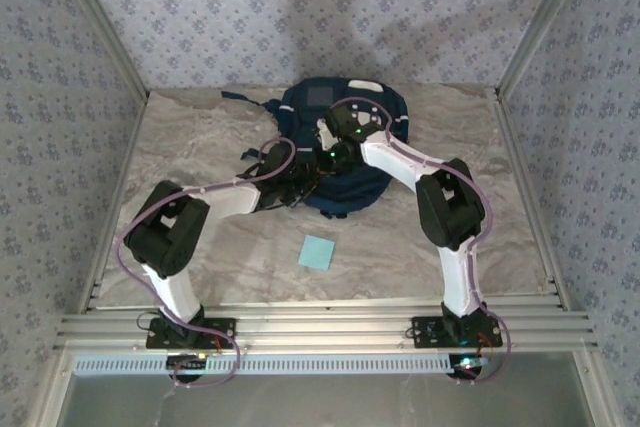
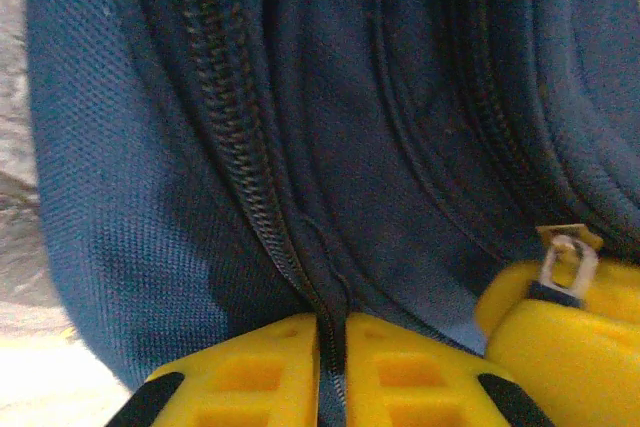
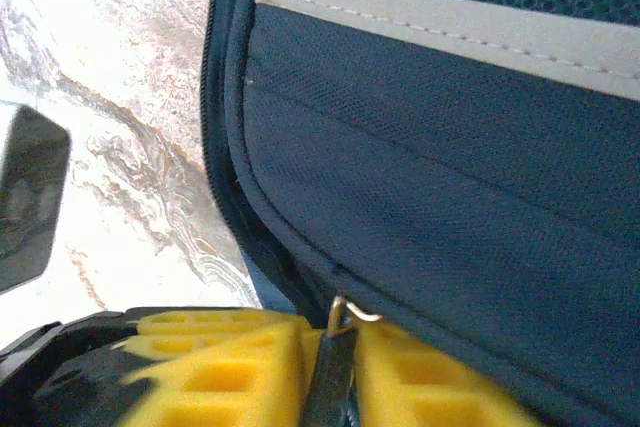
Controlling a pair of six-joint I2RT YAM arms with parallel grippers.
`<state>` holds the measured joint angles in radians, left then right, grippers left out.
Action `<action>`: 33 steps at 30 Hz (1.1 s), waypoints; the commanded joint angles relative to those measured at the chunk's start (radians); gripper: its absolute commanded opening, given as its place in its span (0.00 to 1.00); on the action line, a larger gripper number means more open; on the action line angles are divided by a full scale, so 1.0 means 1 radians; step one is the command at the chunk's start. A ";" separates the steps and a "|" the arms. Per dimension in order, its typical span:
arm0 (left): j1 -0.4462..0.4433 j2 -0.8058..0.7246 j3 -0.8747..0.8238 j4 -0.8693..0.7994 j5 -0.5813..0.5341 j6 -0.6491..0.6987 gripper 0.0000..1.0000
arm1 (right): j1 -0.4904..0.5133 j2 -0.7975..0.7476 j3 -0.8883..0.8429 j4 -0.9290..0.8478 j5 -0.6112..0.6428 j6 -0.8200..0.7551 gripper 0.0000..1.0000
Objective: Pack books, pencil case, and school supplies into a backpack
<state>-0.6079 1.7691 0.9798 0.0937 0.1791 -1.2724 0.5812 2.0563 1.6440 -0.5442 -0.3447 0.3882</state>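
The large navy-blue fabric backpack (image 1: 300,112) lies at the far centre of the marble-patterned table (image 1: 200,147). The left gripper (image 2: 330,335) is clenched on its black zipper track (image 2: 240,147). The right gripper (image 3: 335,335) is grasping the dark zipper pull (image 3: 329,375). 1 small light-blue square pad (image 1: 317,251) lies nearer, well apart from the backpack.

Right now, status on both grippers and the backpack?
Left gripper pinching zipper seam on backpack. Right gripper pinching zipper pull. Blue pad unpacked on table. Nothing blocking.
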 commanded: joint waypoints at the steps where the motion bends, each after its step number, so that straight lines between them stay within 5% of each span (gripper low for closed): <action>1: -0.024 -0.092 0.005 0.085 0.106 0.042 0.31 | 0.009 -0.072 -0.042 0.095 -0.049 0.013 0.49; 4: -0.008 -0.130 0.016 0.042 0.105 0.094 0.46 | -0.026 -0.158 -0.108 0.113 -0.039 0.021 0.60; 8: 0.009 -0.171 0.048 -0.046 0.087 0.196 0.51 | -0.079 -0.271 -0.196 0.125 -0.043 0.036 0.61; 21: 0.014 -0.015 0.394 -0.497 -0.010 0.672 0.53 | -0.210 -0.450 -0.443 0.175 0.040 0.082 0.62; 33: -0.036 0.163 0.512 -0.635 -0.117 0.793 0.44 | -0.210 -0.409 -0.590 0.380 0.234 0.339 0.62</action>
<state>-0.6231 1.9167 1.4425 -0.4786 0.1143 -0.5373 0.3714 1.6402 1.0687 -0.2459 -0.1955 0.6346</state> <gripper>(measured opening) 0.433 0.621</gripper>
